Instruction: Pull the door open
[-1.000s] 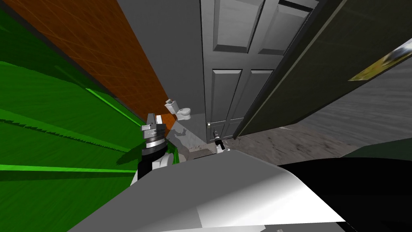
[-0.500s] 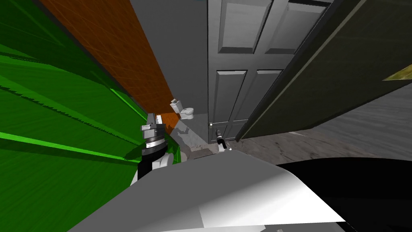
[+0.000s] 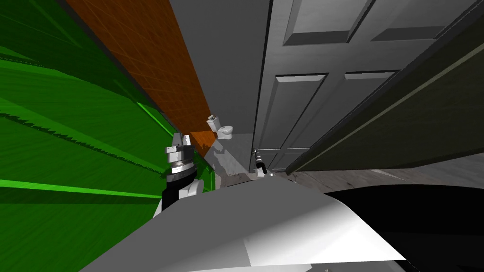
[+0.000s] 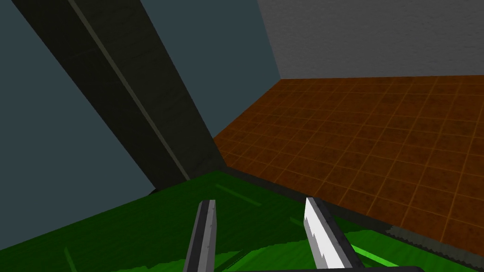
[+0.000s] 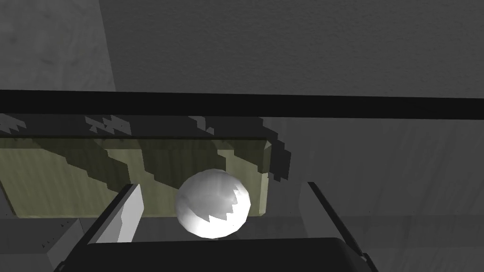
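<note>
The grey panelled door (image 3: 302, 108) stands ajar straight ahead, its free edge toward me. Its round white knob (image 5: 212, 204) sits low on that edge, small in the head view (image 3: 255, 151). My right gripper (image 5: 220, 186) is open with the knob between its fingers (image 5: 126, 211), neither finger touching it; the head view shows this gripper (image 3: 258, 159) just past my chest. Behind the knob lies an olive plate (image 5: 71, 179). My left gripper (image 3: 182, 141) hangs to the left, open and empty (image 4: 259, 222).
A dark olive wall (image 3: 401, 127) slants in close on the right of the door. Through the gap lie an orange tiled wall (image 3: 156, 61) and a small white toilet (image 3: 222, 128). A bright green surface (image 3: 71, 141) lies along my left side.
The whole head picture has shifted: I have moved closer and the door looms larger, further right. My right gripper has come up to the knob. The left arm holds its pose.
</note>
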`<state>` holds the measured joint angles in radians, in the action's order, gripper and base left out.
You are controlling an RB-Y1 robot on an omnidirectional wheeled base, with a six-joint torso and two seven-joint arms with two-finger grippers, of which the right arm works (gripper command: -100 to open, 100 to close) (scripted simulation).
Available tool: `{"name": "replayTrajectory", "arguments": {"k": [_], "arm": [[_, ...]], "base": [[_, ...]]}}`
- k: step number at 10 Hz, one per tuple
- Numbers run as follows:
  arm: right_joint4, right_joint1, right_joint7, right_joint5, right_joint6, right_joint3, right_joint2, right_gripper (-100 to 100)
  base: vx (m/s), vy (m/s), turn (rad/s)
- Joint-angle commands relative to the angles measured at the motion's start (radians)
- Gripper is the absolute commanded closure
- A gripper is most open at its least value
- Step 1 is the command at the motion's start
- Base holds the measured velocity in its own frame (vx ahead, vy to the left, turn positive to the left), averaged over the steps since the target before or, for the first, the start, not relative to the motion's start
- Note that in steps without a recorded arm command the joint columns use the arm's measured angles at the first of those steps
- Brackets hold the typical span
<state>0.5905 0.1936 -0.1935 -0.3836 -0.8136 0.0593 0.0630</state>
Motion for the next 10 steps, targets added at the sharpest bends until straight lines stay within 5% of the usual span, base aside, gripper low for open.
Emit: {"name": "replayTrajectory", "arguments": {"k": [1,2,7,10], "arm": [[0.000,0.000,0.000,0.000,0.000,0.000,0.000,-100],[0.000,0.000,0.000,0.000,0.000,0.000,0.000,100],[0.000,0.000,0.000,0.000,0.000,0.000,0.000,100],[-0.001,-0.003,0.014,0.005,0.000,0.009,0.009,100]], "base": [[0.062,0.014,-0.026],[-0.027,0.004,0.006],[-0.009,-0.002,0.006],[-0.165,-0.062,0.092]]}}
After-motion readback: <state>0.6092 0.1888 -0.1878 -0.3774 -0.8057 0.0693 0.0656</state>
